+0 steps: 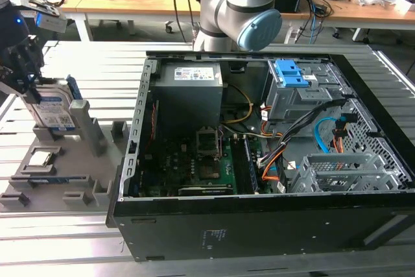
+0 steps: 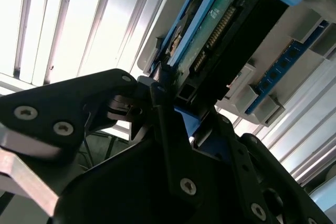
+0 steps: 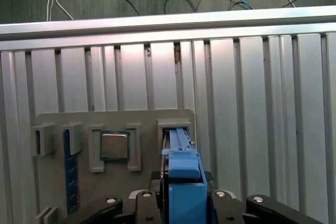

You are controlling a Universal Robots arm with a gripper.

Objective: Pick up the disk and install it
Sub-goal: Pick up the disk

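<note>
Gripper [image 2: 169, 94] seemingly clamped on upright disk [image 1: 56, 112], in grey holder [image 1: 91, 138]

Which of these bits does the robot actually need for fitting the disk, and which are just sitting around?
Belongs to the job: the disk, standing in the grey holder; the gripper at it; the open computer case.

Just lying about: the processor chip; the blue memory stick, both in the same holder.
</note>
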